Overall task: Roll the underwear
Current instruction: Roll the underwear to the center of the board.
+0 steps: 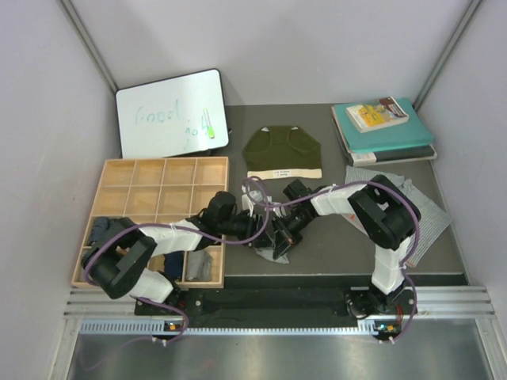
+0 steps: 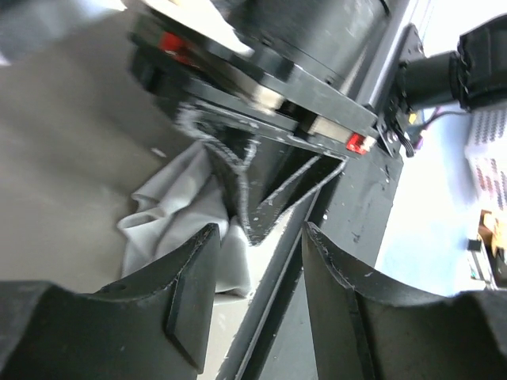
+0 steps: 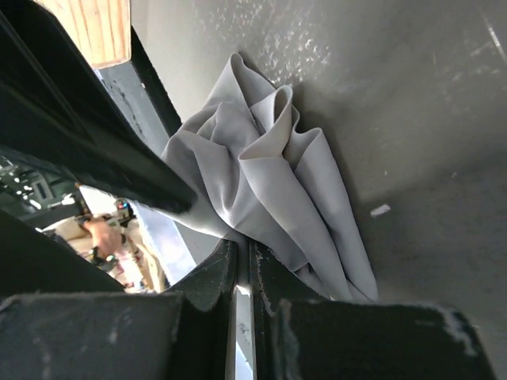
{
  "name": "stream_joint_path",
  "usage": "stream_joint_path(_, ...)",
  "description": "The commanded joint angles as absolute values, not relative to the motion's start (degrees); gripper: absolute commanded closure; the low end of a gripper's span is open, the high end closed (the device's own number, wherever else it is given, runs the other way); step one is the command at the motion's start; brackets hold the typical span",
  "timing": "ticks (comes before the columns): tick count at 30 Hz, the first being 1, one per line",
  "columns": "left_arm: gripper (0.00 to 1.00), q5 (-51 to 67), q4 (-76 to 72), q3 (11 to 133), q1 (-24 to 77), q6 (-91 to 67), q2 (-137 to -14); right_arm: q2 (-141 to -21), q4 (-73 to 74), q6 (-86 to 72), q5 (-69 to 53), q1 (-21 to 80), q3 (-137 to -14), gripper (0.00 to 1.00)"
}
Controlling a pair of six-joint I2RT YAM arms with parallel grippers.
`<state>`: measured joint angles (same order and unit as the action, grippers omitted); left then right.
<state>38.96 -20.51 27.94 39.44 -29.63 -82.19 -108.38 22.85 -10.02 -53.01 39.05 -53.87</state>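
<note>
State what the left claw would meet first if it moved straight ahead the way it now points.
Probably the closed tips of the right claw, which sit directly ahead of the open left claw and seem to pinch the light grey underwear; depth is hard to judge.

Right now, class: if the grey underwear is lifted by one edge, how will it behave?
Probably floppy: the grey underwear lies crumpled in soft folds, so it would likely sag and unfold. It looks thin and light; a push would probably bunch it, not slide it.
</note>
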Motion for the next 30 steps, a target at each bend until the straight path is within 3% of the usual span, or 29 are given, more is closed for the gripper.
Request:
stream_joint_path(1, 0.49, 42.1, -28.48, 27.33, 41.22, -30.59, -83.49, -110.48, 25.31, -7.65, -53.0, 38.41, -55.81, 1.0)
stream_joint_path(19, 0.5, 34.02, -18.99, 26.45, 44.21, -25.4, -84.11, -112.32, 25.58, -7.91, -55.9, 36.83, -56.34, 1.0)
stream_joint_path(30, 0.64, 28.39, -13.18, 27.95, 47.28, -23.55, -87.19, -112.94, 24.17, -9.05, -59.06, 35.68, -56.07, 1.0)
